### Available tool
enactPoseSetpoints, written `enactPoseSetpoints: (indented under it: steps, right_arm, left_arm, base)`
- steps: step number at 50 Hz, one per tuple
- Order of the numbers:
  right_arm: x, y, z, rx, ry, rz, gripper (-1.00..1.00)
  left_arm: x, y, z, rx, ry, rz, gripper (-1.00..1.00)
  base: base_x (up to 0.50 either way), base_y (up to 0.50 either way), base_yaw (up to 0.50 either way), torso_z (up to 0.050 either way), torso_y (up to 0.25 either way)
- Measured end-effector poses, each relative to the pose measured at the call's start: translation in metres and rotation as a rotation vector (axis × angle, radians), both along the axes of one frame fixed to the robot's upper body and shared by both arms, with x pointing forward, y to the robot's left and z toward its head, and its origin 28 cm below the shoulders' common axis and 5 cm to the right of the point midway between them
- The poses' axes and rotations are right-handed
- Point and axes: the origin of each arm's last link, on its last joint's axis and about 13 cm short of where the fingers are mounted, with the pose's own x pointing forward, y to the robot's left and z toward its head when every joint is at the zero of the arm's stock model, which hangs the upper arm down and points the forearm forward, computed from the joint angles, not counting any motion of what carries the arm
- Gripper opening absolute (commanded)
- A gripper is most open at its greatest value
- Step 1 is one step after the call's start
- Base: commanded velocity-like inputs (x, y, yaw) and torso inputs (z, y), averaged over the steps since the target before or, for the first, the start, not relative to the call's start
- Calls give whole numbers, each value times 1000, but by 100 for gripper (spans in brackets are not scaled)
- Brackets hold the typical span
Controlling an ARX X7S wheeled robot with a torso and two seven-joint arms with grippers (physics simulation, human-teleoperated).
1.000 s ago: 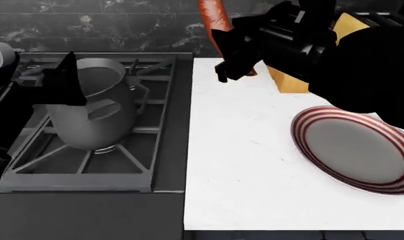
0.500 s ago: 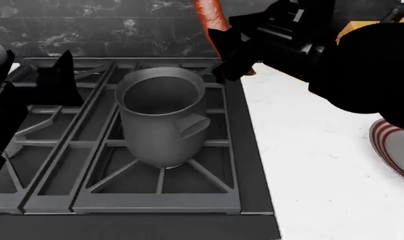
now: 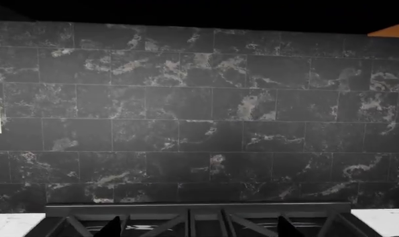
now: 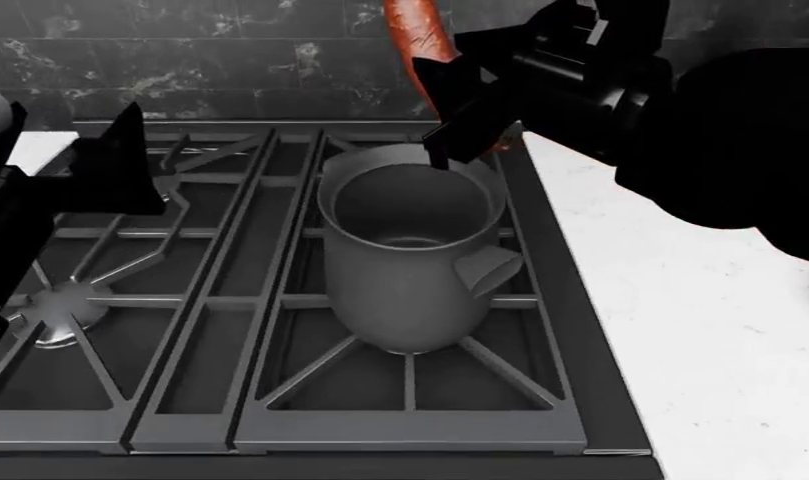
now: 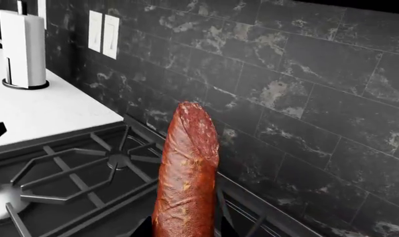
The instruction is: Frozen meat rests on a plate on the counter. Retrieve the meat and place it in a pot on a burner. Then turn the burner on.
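- Worktop (image 4: pixel 698 300): white, right of stove
- Pot (image 4: pixel 411 250): open, on grate over a burner
- Right fingers (image 4: pixel 444 105): clamped on meat (image 4: pixel 418 35), above pot's far rim; centre it over the mouth, then lower before release
- Left fingers: spread cannot be told

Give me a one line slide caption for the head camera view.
Right gripper holds the reddish-brown sausage-like frozen meat upright above the tall matte-grey metal pot on the black stove grate.
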Motion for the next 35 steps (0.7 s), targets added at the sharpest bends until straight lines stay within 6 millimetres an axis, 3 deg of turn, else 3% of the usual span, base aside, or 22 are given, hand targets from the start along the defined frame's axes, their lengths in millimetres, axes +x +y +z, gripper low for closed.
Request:
enactPoseSetpoints:
  steps: [18, 35]
  right_arm:
    - [8, 1, -4, 26, 9, 7, -100]
    - [27, 6, -15, 65, 32, 20, -100]
  left_arm:
    - [0, 0, -1, 3, 1, -2, 100]
    - [1, 1, -4, 9, 3, 1, 100]
  base:
    - [0, 0, 0, 0, 0]
    - [0, 0, 0, 0, 0]
